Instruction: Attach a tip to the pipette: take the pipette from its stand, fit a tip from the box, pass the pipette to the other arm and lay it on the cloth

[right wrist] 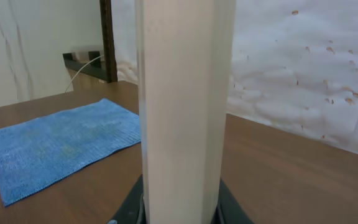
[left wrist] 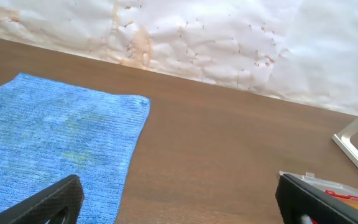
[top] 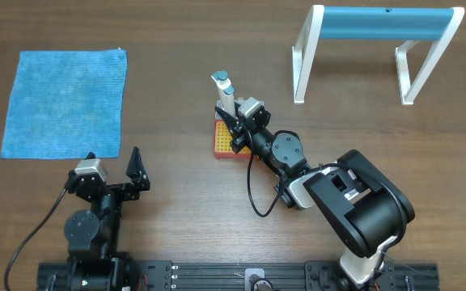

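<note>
My right gripper (top: 230,120) is shut on the pipette (top: 225,93), a white body with a blue-grey top, held upright over the red and yellow tip box (top: 225,139). In the right wrist view the pipette's white barrel (right wrist: 182,106) stands close between the fingers. The blue cloth (top: 65,103) lies flat at the table's left; it is seen too in the left wrist view (left wrist: 48,140) and the right wrist view (right wrist: 55,146). My left gripper (top: 112,166) rests open near the cloth's near right corner, holding nothing. Whether a tip is on the pipette is hidden.
The pipette stand (top: 379,48), a white frame with a blue top bar, stands at the back right; one white leg (left wrist: 356,134) edges the left wrist view. A black cable (top: 253,194) loops beside the right arm. Bare wood lies between cloth and tip box.
</note>
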